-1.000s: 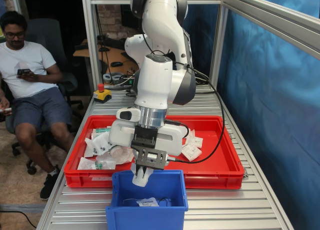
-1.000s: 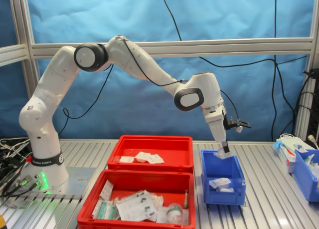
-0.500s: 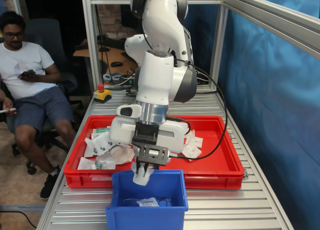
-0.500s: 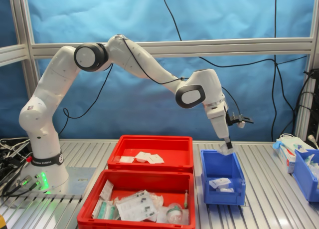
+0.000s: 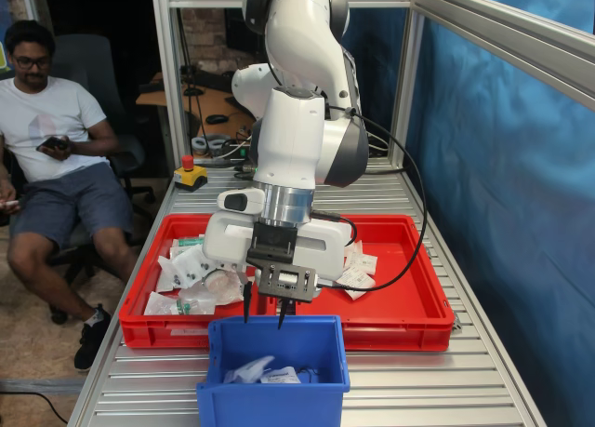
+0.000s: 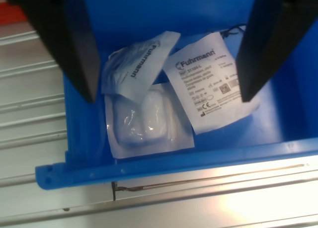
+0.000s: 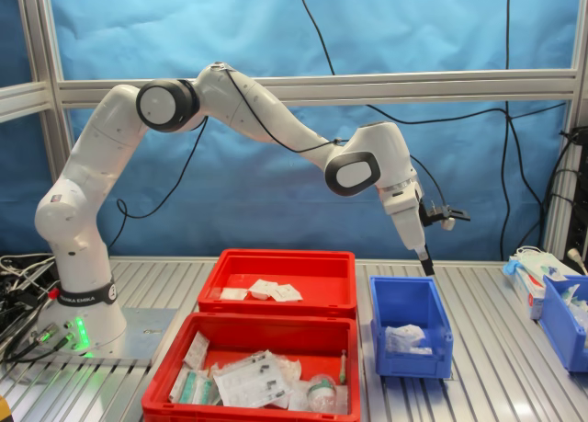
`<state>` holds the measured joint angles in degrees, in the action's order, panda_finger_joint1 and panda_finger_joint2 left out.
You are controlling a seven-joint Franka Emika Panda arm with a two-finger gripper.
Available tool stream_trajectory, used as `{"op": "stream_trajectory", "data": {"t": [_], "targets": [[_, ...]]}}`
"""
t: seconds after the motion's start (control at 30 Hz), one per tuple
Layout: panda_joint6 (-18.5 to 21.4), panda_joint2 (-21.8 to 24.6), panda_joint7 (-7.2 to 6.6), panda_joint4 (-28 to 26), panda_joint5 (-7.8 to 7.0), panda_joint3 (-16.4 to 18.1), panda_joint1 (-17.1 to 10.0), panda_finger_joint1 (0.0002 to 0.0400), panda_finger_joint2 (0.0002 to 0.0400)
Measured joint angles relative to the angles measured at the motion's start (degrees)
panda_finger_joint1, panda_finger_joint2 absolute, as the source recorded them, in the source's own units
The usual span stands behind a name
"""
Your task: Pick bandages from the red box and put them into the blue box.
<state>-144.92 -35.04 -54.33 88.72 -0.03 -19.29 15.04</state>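
My gripper [image 5: 263, 313] is open and empty, just above the blue box [image 5: 274, 394]. In the wrist view its two black fingers [image 6: 67, 39] stand wide apart over the box's inside [image 6: 208, 9]. Several white bandages [image 6: 149, 116] lie on the box floor, one with its printed label up [image 6: 206, 79]. They also show in the first exterior view [image 5: 253, 369] and the second exterior view [image 7: 404, 337]. In the second exterior view the gripper [image 7: 425, 261] hangs above the blue box [image 7: 411, 362]. The red box [image 7: 276, 256] holds a few white packets [image 7: 266, 290], also seen in the first exterior view [image 5: 358, 276].
A second red tray [image 7: 175, 367] with big crumpled clear wrappers [image 7: 248, 381] stands next to the red box. Another blue bin [image 7: 565, 321] is at the second exterior view's right. A seated person [image 5: 46, 148] is beside the table, and an emergency stop button [image 5: 189, 173] is on it.
The gripper held a white packet over the blue box. It has opened and risen a little, and the packet now lies inside the box.
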Motion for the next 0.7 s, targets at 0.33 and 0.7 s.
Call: {"op": "stream_trajectory", "data": {"t": [0.33, 0.7], "targets": [[0.53, 0.00, 0.03, -0.06, 0.00, -0.01, 0.00, 0.0318, 0.0318], [5.29, 1.21, 0.03, 0.42, 0.00, -0.09, 0.08, 0.0394, 0.0394]]}}
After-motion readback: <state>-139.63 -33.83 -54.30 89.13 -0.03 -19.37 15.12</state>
